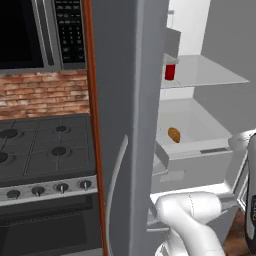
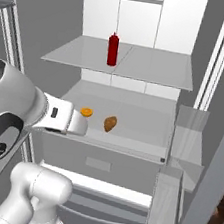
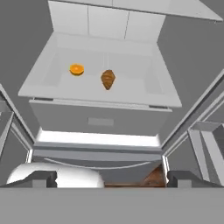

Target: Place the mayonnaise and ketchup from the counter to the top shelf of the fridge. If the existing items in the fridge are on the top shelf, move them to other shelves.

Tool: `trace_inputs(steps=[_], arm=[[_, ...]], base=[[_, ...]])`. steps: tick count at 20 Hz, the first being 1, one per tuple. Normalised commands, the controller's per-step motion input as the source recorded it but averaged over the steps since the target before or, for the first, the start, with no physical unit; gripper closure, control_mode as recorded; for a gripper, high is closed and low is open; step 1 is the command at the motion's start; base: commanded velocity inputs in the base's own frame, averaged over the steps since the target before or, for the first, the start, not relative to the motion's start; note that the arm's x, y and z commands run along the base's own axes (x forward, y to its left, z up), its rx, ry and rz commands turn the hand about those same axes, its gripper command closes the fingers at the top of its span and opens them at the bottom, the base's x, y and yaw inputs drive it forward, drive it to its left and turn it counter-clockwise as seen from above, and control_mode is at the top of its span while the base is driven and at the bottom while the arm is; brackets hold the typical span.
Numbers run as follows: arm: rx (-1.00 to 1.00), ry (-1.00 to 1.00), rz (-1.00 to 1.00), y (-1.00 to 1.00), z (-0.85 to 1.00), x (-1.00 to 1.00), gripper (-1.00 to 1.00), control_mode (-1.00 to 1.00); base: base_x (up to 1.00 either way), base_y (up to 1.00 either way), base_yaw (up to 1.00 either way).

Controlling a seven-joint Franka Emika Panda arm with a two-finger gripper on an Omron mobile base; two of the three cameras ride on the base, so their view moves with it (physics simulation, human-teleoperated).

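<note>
The fridge (image 1: 125, 75) stands open. A slim red ketchup bottle (image 1: 170, 72) (image 2: 112, 49) is upright on the top shelf (image 1: 210, 74) (image 2: 155, 69), near its left middle. One shelf lower (image 2: 135, 137) (image 3: 131, 95) lies the orange-brown bread-like lump (image 1: 174, 134) (image 2: 110, 124) (image 3: 107, 79). My gripper (image 3: 113, 179) is open and holds nothing, its fingertips (image 3: 43, 178) wide apart. It hangs in front of the fridge, level with the lower shelf, facing in. The mayonnaise jar and the counter are out of view.
A small round orange piece (image 2: 86, 112) (image 3: 76, 69) lies left of the lump. A drawer front (image 3: 100, 120) sits under that shelf. Door bins (image 2: 173, 193) hang on the right. The fridge door with its curved handle (image 1: 116, 185) separates me from the stove (image 1: 45, 145).
</note>
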Motion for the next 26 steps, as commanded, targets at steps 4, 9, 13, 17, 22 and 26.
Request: trace_inputs(steps=[4,9,13,17,22,26], arm=[[0.00,0.00,0.00,0.00,0.00,0.00,-1.00,1.00],[0.00,0.00,0.00,0.00,0.00,0.00,-1.00,1.00],[0.00,0.00,0.00,0.00,0.00,0.00,-1.00,1.00],[0.00,0.00,0.00,0.00,0.00,0.00,-1.00,1.00],[0.00,0.00,0.00,0.00,0.00,0.00,-1.00,1.00],[0.00,0.00,0.00,0.00,0.00,0.00,-1.00,1.00]], base=[[-1.00,0.04,0.08],[-0.99,0.54,0.11],[-0.69,0.99,0.10],[-0.17,1.00,0.06],[0.06,1.00,0.01],[0.48,1.00,0.00]])
